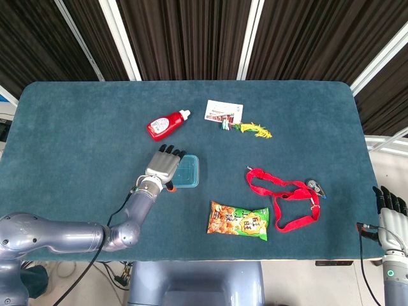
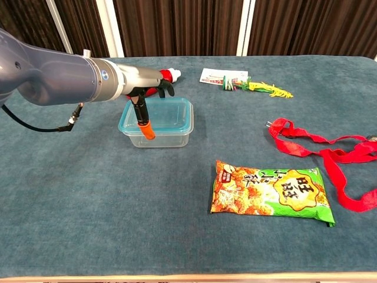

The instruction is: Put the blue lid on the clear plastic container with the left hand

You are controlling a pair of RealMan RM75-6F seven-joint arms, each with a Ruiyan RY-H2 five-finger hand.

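The clear plastic container stands left of the table's middle, and the blue lid lies on top of it, its left end pushed a little past the container's wall. In the head view the lid shows as a blue rectangle. My left hand grips the lid's left end: fingers curl over the far edge, and the orange-tipped thumb hangs down the near side. My right hand sits off the table's right edge, fingers apart, holding nothing.
A red sauce bottle lies just behind the left hand. Further back are a printed card and a yellow-green tassel. A snack bag lies front centre, and a red lanyard lies to its right.
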